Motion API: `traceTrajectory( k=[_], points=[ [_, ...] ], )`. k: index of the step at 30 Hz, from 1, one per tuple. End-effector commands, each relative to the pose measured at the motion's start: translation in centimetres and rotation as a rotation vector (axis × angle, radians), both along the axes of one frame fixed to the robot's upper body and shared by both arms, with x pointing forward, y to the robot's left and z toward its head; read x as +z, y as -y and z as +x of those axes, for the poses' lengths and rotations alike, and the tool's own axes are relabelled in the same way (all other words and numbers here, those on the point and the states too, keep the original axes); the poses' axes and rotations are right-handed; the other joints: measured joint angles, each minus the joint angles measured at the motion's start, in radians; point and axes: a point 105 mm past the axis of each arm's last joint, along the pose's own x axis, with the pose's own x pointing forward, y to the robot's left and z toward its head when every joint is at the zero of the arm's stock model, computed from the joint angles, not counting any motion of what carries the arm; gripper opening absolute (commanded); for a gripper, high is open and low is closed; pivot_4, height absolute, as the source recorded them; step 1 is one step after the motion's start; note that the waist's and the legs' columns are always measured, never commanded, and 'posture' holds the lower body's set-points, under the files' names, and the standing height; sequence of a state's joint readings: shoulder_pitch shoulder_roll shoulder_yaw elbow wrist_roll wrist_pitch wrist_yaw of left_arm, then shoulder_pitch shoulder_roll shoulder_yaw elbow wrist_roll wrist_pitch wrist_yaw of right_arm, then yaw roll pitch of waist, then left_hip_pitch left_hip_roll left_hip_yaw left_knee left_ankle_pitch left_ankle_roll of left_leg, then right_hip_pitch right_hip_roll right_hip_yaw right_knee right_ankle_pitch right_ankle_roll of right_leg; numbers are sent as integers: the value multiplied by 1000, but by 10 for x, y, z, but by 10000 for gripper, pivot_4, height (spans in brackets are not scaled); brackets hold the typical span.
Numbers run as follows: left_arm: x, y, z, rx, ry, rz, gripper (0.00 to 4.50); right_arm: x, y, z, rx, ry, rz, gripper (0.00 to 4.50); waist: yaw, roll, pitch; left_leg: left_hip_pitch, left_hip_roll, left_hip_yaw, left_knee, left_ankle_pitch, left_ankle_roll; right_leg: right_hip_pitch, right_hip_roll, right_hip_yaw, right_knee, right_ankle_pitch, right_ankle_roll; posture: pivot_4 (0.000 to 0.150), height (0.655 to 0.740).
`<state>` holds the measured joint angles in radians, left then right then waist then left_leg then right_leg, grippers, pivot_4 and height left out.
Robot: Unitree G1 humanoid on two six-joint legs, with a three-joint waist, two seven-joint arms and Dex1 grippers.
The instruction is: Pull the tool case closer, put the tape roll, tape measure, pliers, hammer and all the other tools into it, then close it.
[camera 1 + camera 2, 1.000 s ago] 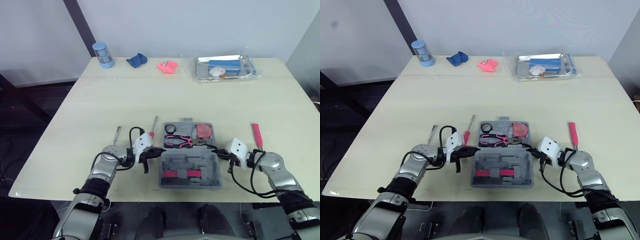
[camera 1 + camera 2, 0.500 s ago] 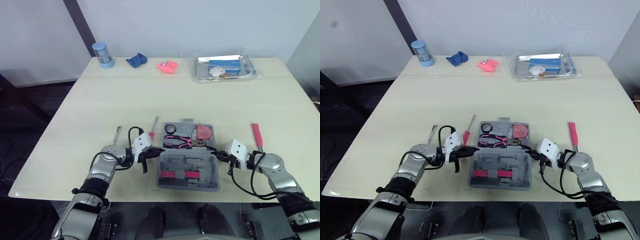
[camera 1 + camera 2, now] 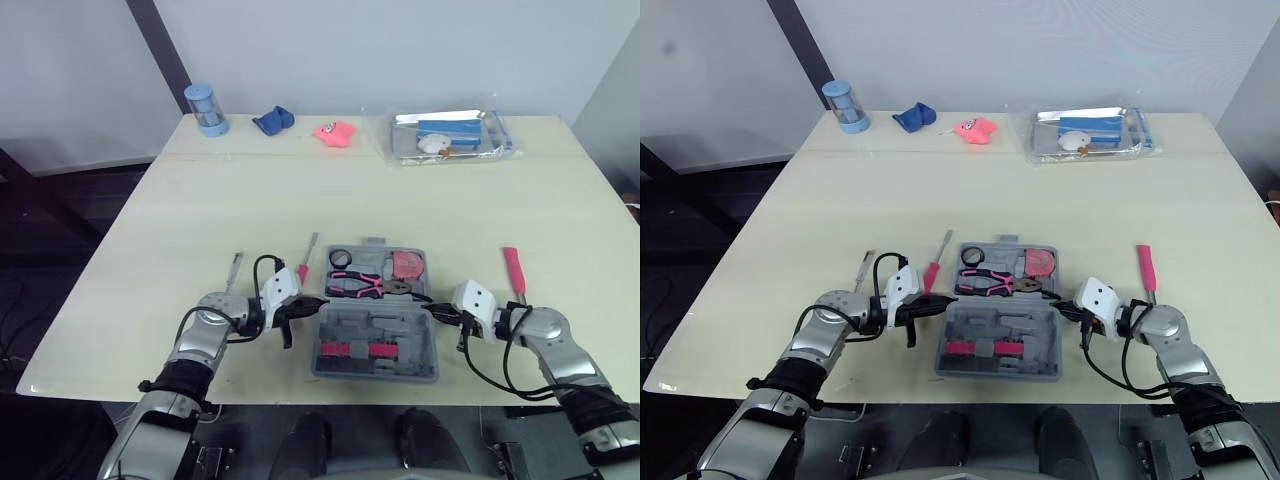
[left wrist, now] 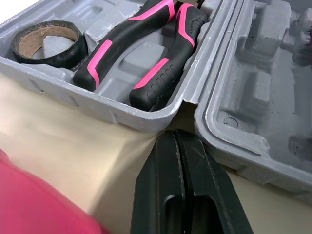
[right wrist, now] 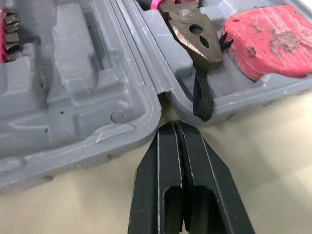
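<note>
**Grippers pressed together at the case hinge**

Left gripper (image 4: 174, 137) has its 2 fingers together, tip at the hinge notch on the left side of the open grey tool case (image 3: 335, 330). The right gripper (image 5: 174, 126), fingers also together, sits at the opposite notch. The case lies at the table's (image 3: 300, 190) near edge.

Its far half holds 3 items: tape roll (image 3: 340, 258), pliers (image 3: 358, 285) and red tape measure (image 3: 406, 264).

3 tools lie loose:
- a pink-handled screwdriver (image 3: 304, 268) just left of the case
- a thin metal tool (image 3: 234, 270) farther left
- a red-handled tool (image 3: 514, 270) to the right

Along the far edge are 1 blue cylinder (image 3: 205, 109) and 1 clear bag (image 3: 445, 135).

Tool case (image 3: 420, 345) blocks near centre, screwdriver (image 3: 305, 262) L, pink-handled tool (image 3: 514, 270) R — mid table (image 3: 350, 190) free
</note>
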<state>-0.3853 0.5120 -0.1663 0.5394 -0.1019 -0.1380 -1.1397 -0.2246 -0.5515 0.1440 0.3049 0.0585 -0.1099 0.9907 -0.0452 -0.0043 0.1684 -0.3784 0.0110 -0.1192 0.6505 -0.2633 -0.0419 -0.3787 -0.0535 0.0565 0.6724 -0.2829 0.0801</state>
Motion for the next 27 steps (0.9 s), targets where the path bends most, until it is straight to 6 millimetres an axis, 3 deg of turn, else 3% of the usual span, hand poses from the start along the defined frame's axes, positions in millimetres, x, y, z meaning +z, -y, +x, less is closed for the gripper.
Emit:
traceTrajectory(
  k=[1,7,14,18,21,23,26,27],
  points=[
    [1,-10,-2,19,0,19,0,13,13,3,-40,44,19,207,0,0,0,0,0,0,0,0,0,0,0,0,0,0,0,1500,7400],
    [15,-11,1,33,44,-21,0,22,26,0,-81,58,49,207,0,0,0,0,0,0,0,0,0,0,0,0,0,0,0,1500,7400],
    [60,-17,-4,67,105,-210,0,42,36,-8,-160,93,168,207,3,0,0,-1,0,0,0,0,0,0,0,0,0,0,0,1500,7400],
    [92,-44,-17,167,163,-316,0,60,71,-22,-316,138,271,207,3,0,1,-1,0,0,0,0,0,0,0,0,-1,0,0,1500,7400],
    [98,-71,-28,277,170,-350,7710,64,99,-37,-423,147,304,0,4,0,1,-1,0,0,-2,0,0,0,-1,0,-2,0,0,1500,7400],
    [98,-88,-36,355,163,-365,15653,63,115,-48,-485,142,315,0,3,0,1,-1,0,0,-2,0,0,0,-1,0,-2,0,0,1500,7400],
    [93,-116,-50,492,152,-395,32889,60,139,-66,-567,136,309,15262,3,0,1,0,0,1,-2,0,0,0,-1,1,-2,0,0,1500,7400],
    [90,-124,-55,534,147,-396,36253,59,146,-70,-597,141,313,18852,3,0,1,0,1,1,-2,0,0,0,-1,1,-2,0,0,1500,7400]
  ],
)
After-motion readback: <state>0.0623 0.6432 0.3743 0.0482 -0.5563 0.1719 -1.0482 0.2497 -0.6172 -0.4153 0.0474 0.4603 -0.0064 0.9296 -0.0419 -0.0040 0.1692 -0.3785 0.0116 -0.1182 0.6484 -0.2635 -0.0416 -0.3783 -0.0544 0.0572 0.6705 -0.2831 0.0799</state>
